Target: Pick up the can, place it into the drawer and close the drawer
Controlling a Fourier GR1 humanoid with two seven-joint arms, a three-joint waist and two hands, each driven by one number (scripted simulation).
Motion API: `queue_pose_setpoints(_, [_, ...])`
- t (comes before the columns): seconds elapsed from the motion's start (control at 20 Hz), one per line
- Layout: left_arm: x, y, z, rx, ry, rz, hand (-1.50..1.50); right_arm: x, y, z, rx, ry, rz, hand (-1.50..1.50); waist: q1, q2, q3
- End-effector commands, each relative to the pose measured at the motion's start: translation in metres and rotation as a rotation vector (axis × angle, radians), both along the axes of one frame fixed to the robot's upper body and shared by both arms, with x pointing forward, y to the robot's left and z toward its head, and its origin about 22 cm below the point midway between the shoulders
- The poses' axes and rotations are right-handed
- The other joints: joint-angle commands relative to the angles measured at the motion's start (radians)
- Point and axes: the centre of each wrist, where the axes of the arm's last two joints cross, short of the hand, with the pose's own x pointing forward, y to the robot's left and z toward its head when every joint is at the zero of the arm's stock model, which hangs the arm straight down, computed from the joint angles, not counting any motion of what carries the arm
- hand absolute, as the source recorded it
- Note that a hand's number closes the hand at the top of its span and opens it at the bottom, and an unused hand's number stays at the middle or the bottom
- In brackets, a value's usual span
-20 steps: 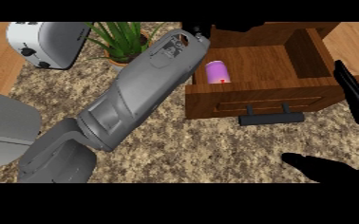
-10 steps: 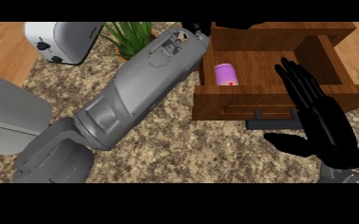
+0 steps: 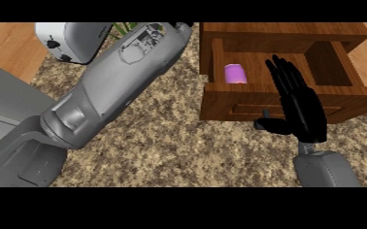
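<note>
A kitchen: a speckled granite worktop (image 3: 165, 145) carries a silver toaster (image 3: 72, 39), with a green plant (image 3: 122, 27) just beside the toaster and an open wooden drawer (image 3: 279, 99) well apart from it.

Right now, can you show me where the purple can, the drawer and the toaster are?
can (image 3: 236, 73), head view, on its purple side.
drawer (image 3: 243, 99), head view, on its wooden front wall.
toaster (image 3: 75, 39), head view, on its silver top.

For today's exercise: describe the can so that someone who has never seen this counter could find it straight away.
Start at the wooden drawer standing open at the right of the speckled counter. Look inside, at its left end, just left of the black right hand raised over the drawer front. The can lies there, the only purple thing in view.
</note>
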Motion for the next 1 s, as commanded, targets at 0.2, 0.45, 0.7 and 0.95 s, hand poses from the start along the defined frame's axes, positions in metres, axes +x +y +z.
queue_pose_setpoints(0.2, [-0.009, 0.032, -0.002, 0.004, 0.025, 0.000, -1.50, 0.038, 0.005, -0.038, -0.047, 0.033, -0.048, -1.50, 0.017, 0.005, 0.005])
queue_pose_setpoints(0.45, [-0.013, 0.048, 0.019, 0.004, 0.016, -0.006, -1.50, 0.061, -0.015, -0.048, -0.097, 0.030, -0.107, -1.50, 0.039, 0.010, 0.006])
queue_pose_setpoints(0.7, [-0.015, 0.077, 0.021, 0.011, 0.047, -0.009, -1.50, 0.080, -0.011, -0.050, -0.115, -0.043, -0.135, -1.50, 0.043, 0.014, 0.007])
queue_pose_setpoints(0.95, [-0.024, 0.094, 0.010, 0.004, 0.048, 0.008, -1.50, 0.102, 0.007, -0.045, -0.100, -0.089, -0.145, -1.50, 0.042, 0.014, 0.006])
